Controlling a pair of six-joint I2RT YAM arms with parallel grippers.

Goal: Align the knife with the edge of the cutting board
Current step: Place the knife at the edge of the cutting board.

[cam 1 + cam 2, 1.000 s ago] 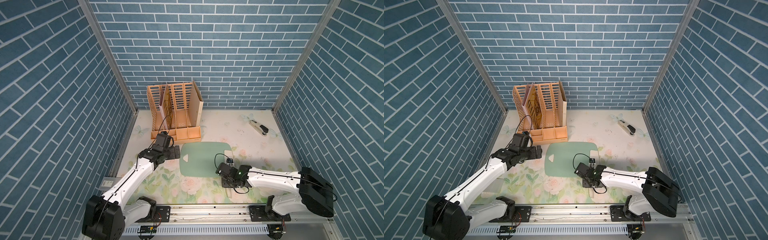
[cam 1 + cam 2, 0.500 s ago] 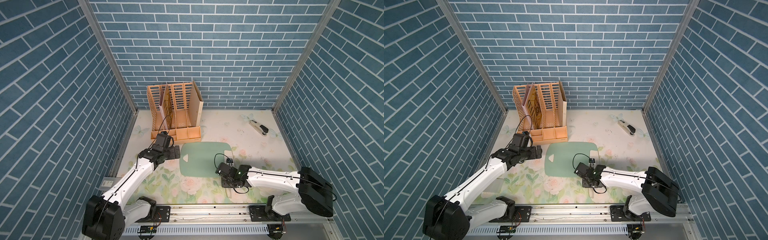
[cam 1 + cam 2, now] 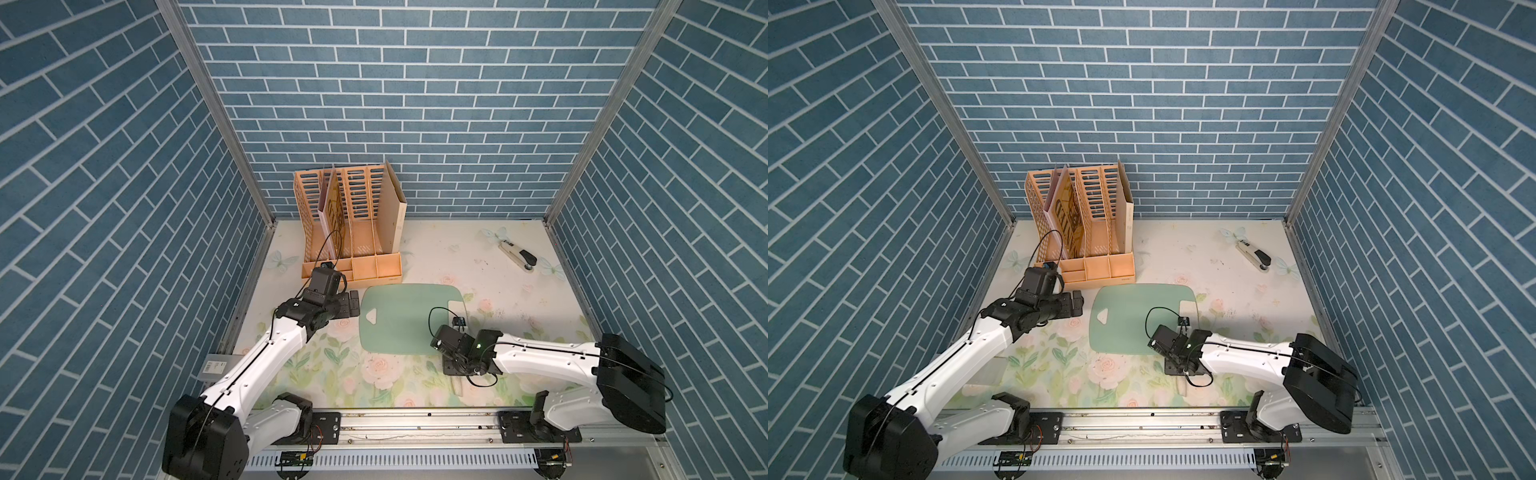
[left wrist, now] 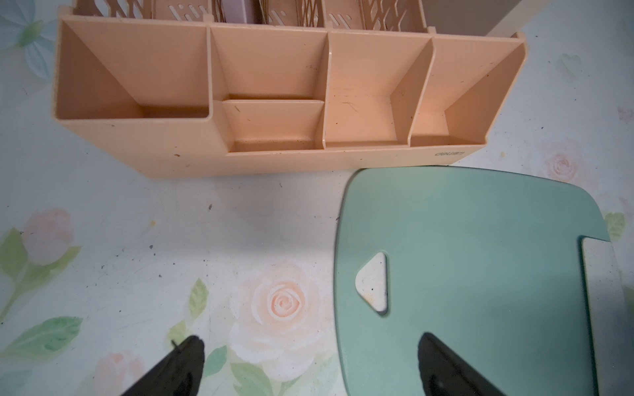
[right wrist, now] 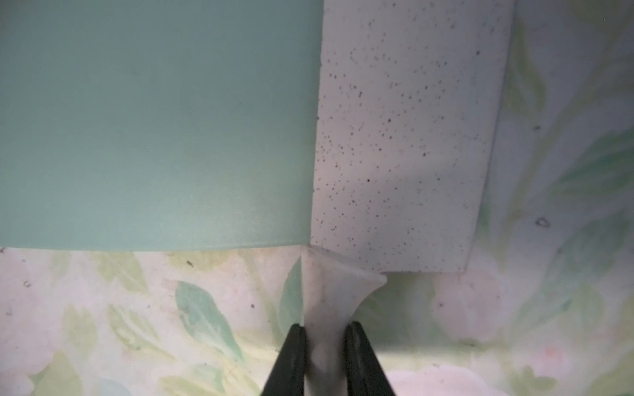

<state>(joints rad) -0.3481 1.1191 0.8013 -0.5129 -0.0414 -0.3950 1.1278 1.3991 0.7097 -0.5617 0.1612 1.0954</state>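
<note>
In a top view the cleaver-like off-white knife [image 3: 458, 308] lies along the short edge of the thin mint-green cutting board [image 3: 399, 328], opposite its hole. The left wrist view shows the left gripper [image 4: 308, 363] spread open, empty. In the right wrist view the right gripper [image 5: 324, 356] clamps the knife's handle; alignment looks nearly done, needing a release without nudging.

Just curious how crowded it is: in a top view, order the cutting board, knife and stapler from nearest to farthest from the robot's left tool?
From the left tool:
1. cutting board, right beside it.
2. knife, at the board's opposite short edge.
3. stapler, far back right.
</note>
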